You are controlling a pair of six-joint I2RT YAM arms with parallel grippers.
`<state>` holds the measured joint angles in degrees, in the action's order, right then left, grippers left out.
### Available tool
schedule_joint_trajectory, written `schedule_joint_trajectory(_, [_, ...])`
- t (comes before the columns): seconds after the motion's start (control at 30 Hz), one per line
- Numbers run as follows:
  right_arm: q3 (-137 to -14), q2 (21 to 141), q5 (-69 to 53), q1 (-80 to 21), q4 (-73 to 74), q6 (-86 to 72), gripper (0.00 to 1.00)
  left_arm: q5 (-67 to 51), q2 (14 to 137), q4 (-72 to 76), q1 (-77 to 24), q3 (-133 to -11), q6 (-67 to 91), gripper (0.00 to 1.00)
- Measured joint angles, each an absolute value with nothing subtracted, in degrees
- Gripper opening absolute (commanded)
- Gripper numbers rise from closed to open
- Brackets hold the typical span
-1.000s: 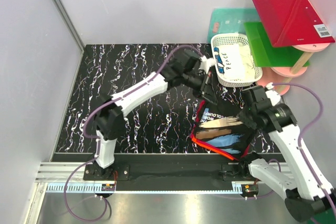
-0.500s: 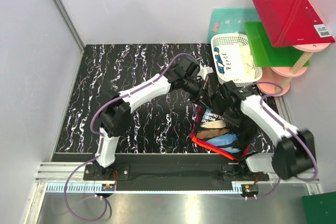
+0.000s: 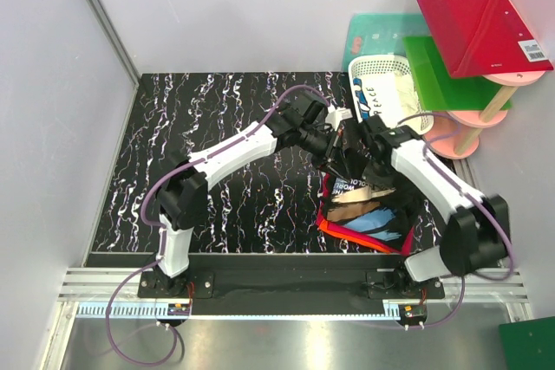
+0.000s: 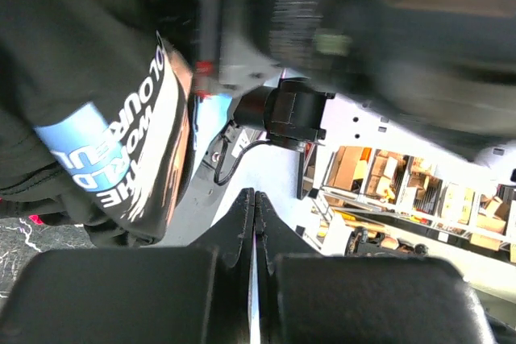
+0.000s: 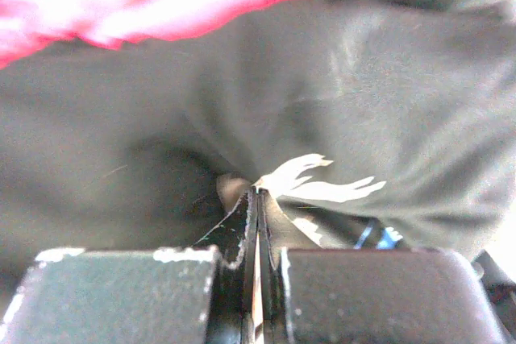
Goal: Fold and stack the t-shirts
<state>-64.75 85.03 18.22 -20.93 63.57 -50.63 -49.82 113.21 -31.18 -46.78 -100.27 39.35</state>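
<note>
**Q:** Where are the t-shirts?

**A:** Seen from above, a heap of t-shirts sits on the near right part of the black marbled table. A red t-shirt shows along the heap's near left edge. On top is a black t-shirt with white lettering and a blue and tan print, its far end drawn up off the heap.

**Q:** What are the two arms doing?

**A:** Both reach over the far end of the heap and meet there. The right gripper has its jaws pressed together, and black cloth puckers into the tips, so it seems to be pinching the black t-shirt. The left gripper is closed tight as well. Its wrist camera shows the printed cloth hanging just to one side, but I cannot tell whether any fabric is caught between the fingers.

**Q:** Why lift it there?

**A:** Probably to fold and straighten the black t-shirt where it is, on top of the others.

**Q:** What else is nearby?

**A:** A white basket stands just beyond the grippers. A red board and a green board lie farther right.
</note>
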Motion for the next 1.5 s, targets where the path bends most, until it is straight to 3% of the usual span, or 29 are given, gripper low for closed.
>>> schedule_joint_trajectory(0.23, [-68.4, 68.7, 21.5, -20.9, 62.5, -49.9, 0.00, -51.0, 113.6, -31.1, -47.8, -100.5, 39.5, 0.00])
schedule_joint_trajectory(0.37, [-68.2, 65.7, 23.7, -20.8, 66.0, -50.7, 0.00, -52.2, 116.6, -30.5, -50.1, -101.8, 39.7, 0.00])
schedule_joint_trajectory(0.7, [-61.3, 77.4, 24.6, -14.8, 68.9, -53.3, 0.00, -51.5, 126.5, -30.3, -51.5, -102.6, 39.4, 0.00])
schedule_joint_trajectory(1.0, [-67.5, 88.7, 24.6, -2.0, 66.7, -47.5, 0.00, -51.4, 129.3, -29.8, -50.3, -103.5, 38.8, 0.00])
schedule_joint_trajectory(1.23, [-71.9, 95.6, 24.6, -0.3, 62.5, -43.3, 0.00, -51.8, 130.4, -29.9, -49.5, -103.5, 37.9, 0.00])
schedule_joint_trajectory(1.47, [-71.9, 94.9, 24.2, -0.3, 60.0, -41.7, 0.00, -52.1, 130.1, -30.1, -49.0, -103.5, 36.6, 0.01])
schedule_joint_trajectory(1.5, [-72.0, 93.2, 24.0, -0.3, 59.6, -41.2, 0.00, -52.1, 129.7, -30.3, -48.9, -103.4, 36.0, 0.06])
